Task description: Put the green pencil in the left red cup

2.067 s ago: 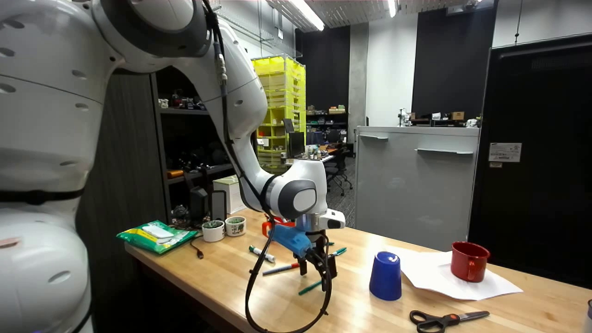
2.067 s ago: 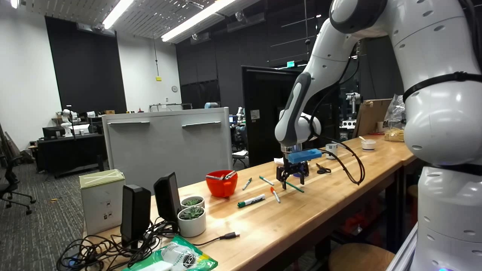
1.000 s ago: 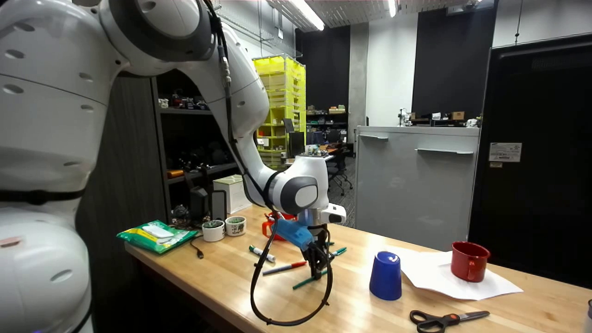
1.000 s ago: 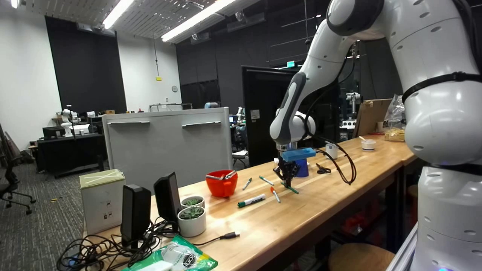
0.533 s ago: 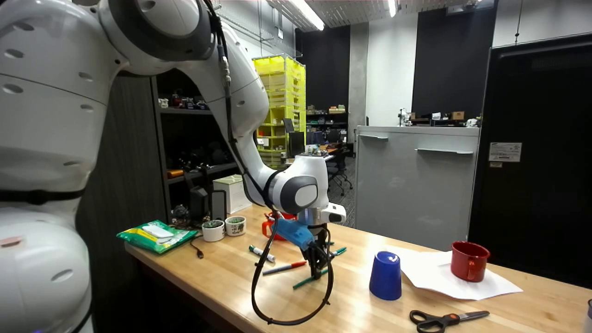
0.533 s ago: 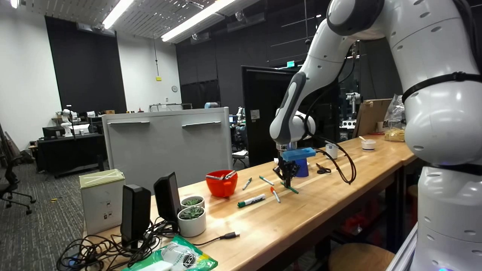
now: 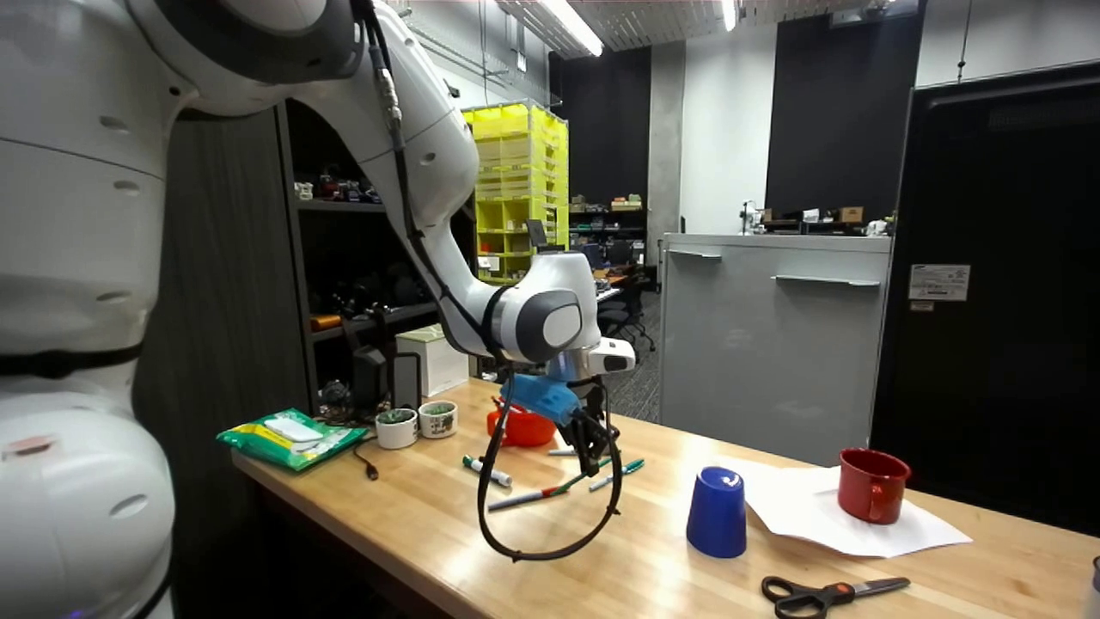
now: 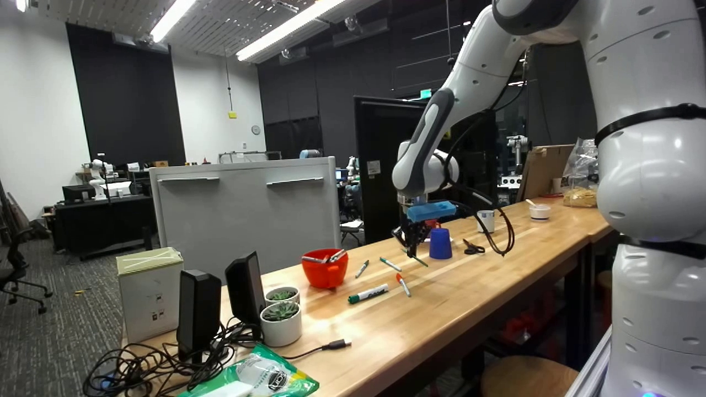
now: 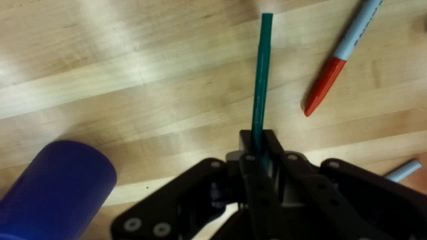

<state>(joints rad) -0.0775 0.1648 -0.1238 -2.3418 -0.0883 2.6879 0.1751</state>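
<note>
Clamped on the green pencil [image 9: 262, 76] with the claw [image 9: 257, 136], above the tabletop [image 9: 150, 76]. Pointing, in the wrist view, almost straight up from the claw, with a slight rightward lean to the long axis, between the blue cup [image 9: 60, 190] and the red-capped marker [image 9: 325, 86]. Slanting down leftward along the green pencil [image 7: 569, 485] in an exterior view; slanting down rightward along the green pencil [image 8: 422, 262] in an exterior view. Well apart from the left red cup [image 8: 325, 274].

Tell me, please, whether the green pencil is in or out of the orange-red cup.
Out: the fingers are clamped on the green pencil, and in an exterior view the orange-red cup stands apart.
</note>
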